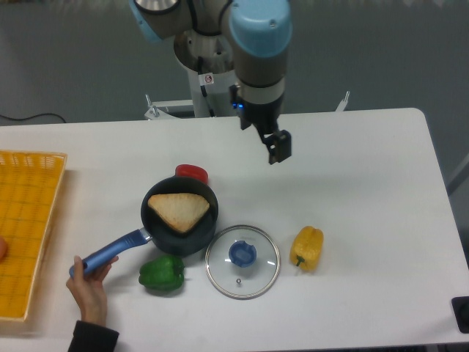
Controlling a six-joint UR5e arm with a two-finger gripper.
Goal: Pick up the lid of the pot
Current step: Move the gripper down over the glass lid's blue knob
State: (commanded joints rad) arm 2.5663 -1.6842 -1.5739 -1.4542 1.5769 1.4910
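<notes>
White table [366, 293]: across most of the frame
Robot arm [260, 37]: down from the top centre
Orange bin [28, 235]: left edge of the frame
Pan [180, 242]: left of centre, blue handle [116, 248] toward the lower left
Gripper [261, 133]: upper centre, jaws wide, two fingertips apart with nothing between them
Pot lid [258, 284]: lower centre, flat on the table, clear with a blue knob [242, 254] on top, just beside the pan
Hand [89, 294]: lower left, at the handle's end
Bread [179, 210]: in the pan
Green pepper [162, 273]: lower left, below the pan
Yellow pepper [307, 247]: lower right of centre, right of the lid
Red object [192, 173]: just above the pan
</notes>
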